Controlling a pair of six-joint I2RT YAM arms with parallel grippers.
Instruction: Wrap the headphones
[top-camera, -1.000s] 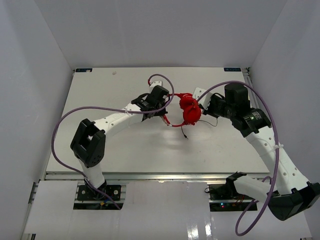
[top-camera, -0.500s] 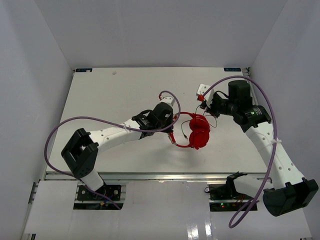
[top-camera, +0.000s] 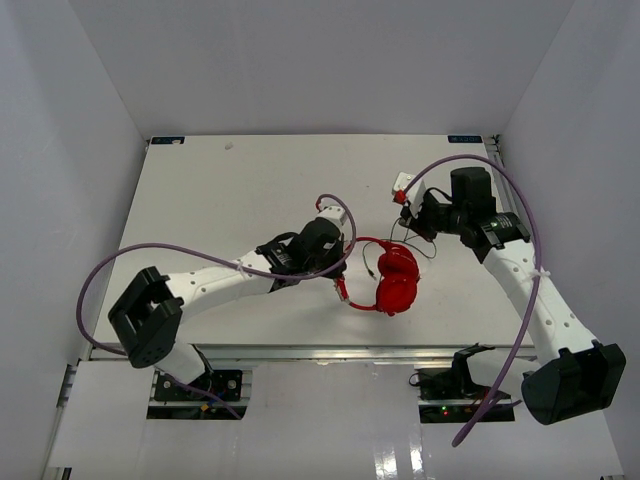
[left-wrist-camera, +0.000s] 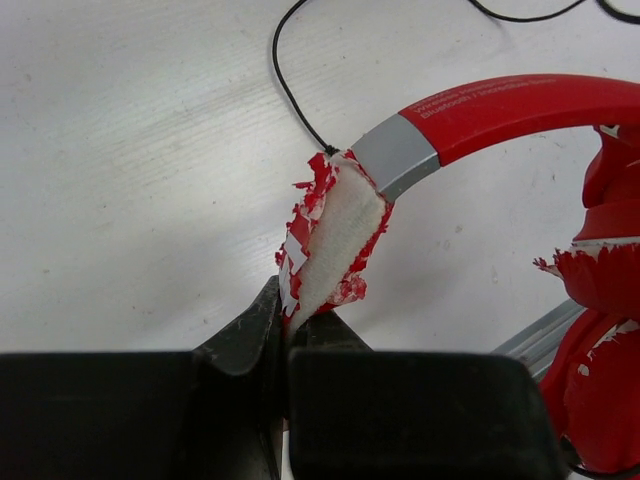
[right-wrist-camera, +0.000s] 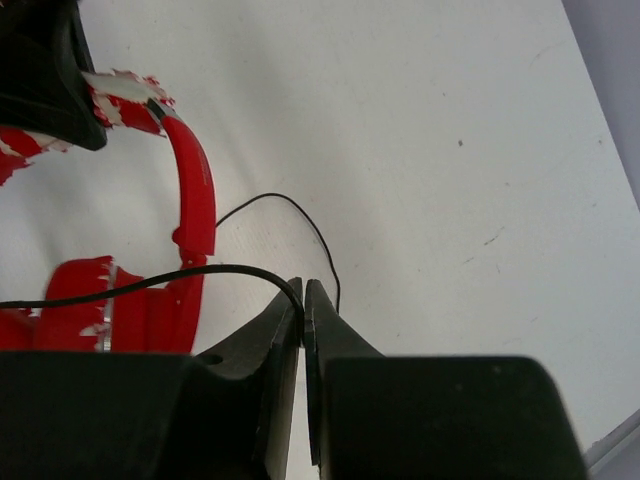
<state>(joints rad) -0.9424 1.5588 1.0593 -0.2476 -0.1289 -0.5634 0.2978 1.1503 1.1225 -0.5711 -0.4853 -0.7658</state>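
Here, from above, the red headphones (top-camera: 395, 280) lie mid-worktop (top-camera: 230, 190), between the left gripper (top-camera: 340, 275) and right gripper (top-camera: 412, 212). The left wrist view shows that gripper squeezed tight on the band's torn, soft pad (left-wrist-camera: 335, 235). The right wrist view shows that gripper pinching the thin cable (right-wrist-camera: 150, 282). The cable looks floppy and light. The band looks stiff, so hold there.

Left of the headphones (top-camera: 395, 278) the left arm (top-camera: 240, 275) bars the tabletop (top-camera: 220, 180), its left fingers (left-wrist-camera: 240, 350) clamped on the headband (left-wrist-camera: 520, 105); beyond that arm the way is open; behind the headphones the cable (right-wrist-camera: 215, 267) loops loose, pinched by the right fingers (right-wrist-camera: 340, 340); their near and right sides are free.
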